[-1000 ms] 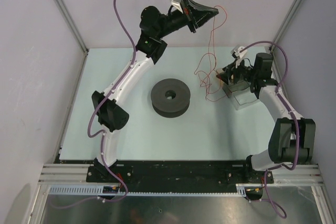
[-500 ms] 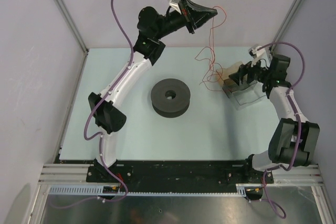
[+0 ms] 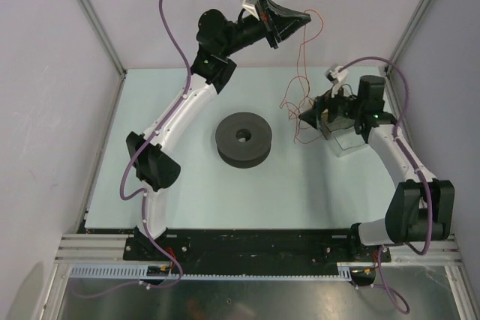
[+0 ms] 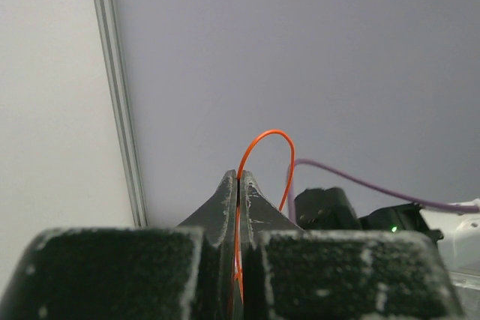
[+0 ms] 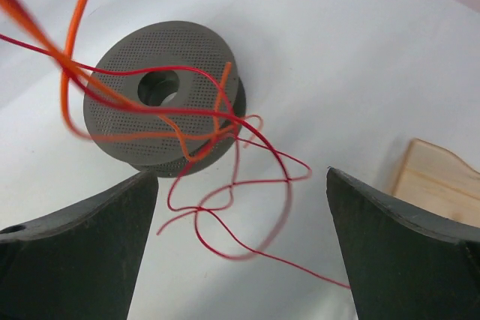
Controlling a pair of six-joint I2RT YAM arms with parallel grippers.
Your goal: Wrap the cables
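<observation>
Left end effector (image 3: 304, 16) is raised at the upper centre of the top view, fingers pressed together on the cables (image 3: 303, 61). An orange loop stands above its tips. The strands hang down to a tangle above the desk (image 3: 187, 185), right of the dark spool (image 3: 244, 139). Right end effector (image 5: 240, 176) is spread wide around the tangle, with nothing clamped.
</observation>
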